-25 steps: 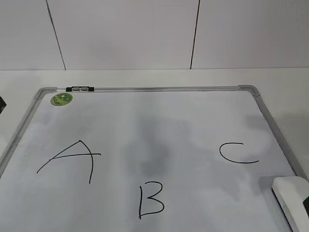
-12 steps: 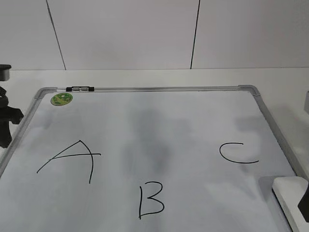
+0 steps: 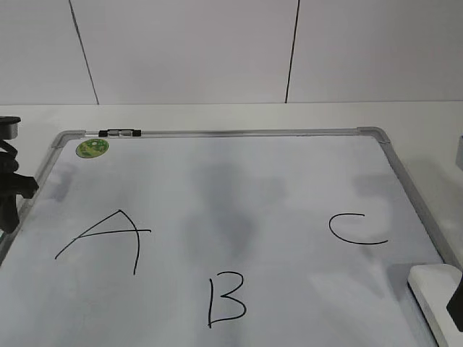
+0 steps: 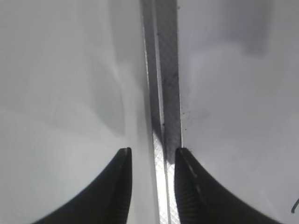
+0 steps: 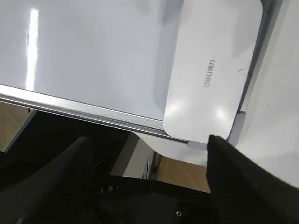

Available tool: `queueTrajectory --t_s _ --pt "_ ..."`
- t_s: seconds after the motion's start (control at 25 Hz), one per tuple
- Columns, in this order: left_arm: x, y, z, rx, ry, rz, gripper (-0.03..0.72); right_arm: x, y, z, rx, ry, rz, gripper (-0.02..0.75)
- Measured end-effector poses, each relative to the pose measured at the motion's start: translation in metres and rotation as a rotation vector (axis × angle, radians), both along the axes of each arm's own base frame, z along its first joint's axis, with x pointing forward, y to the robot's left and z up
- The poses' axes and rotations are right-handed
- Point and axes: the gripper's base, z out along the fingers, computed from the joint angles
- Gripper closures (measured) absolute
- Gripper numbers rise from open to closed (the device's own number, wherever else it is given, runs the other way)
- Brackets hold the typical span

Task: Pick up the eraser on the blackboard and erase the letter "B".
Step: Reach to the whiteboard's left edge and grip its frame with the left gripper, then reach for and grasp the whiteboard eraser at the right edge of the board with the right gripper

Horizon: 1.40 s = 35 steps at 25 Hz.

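The blackboard (image 3: 253, 181) lies flat on the table, a white board in a grey frame. The letter "B" (image 3: 226, 300) is drawn in black at its front middle. The white eraser (image 3: 431, 289) lies on the board's front right corner; the right wrist view shows it (image 5: 210, 70) with grey lettering. My right gripper (image 5: 147, 144) is open and empty, just off that corner, with one finger (image 3: 456, 307) at the eraser's right side. My left gripper (image 4: 153, 156) is open and empty, its jaws straddling the board's left frame rail (image 4: 166, 70); it also shows at the exterior view's left edge (image 3: 9, 206).
The letter "A" (image 3: 108, 238) is at the board's left and "C" (image 3: 354, 229) at its right. A green sticker (image 3: 92, 148) and a black-and-silver clip (image 3: 120, 133) sit at the far left corner. The table edge and a drop (image 5: 187, 172) lie under my right gripper.
My left arm has come into view at the left edge and dropped lower over the board's frame. My right gripper's finger has appeared beside the eraser. The eraser has not moved.
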Motion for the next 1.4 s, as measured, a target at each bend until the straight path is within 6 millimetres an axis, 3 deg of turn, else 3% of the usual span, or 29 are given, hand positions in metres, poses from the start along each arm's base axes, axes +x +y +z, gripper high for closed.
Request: queueTrajectory --t_s 0.52,0.84,1.2,1.4 --pt "0.0061 -0.0002 -0.0109 0.001 0.007 0.000 0.463 0.0012 -0.0028 -0.0002 -0.031 -0.014 0.005 0.152" --pt "0.0058 -0.0015 -0.0112 -0.015 0.011 0.018 0.658 0.0013 -0.0031 -0.0002 -0.035 -0.016 0.006 0.153" --pt "0.0058 -0.0017 -0.0112 -0.017 0.012 0.029 0.664 0.0016 -0.0038 -0.0003 -0.041 -0.016 -0.011 0.148" --pt "0.0058 -0.0018 -0.0112 -0.024 0.012 0.036 0.664 0.0035 -0.0085 -0.0005 -0.084 -0.029 -0.094 0.080"
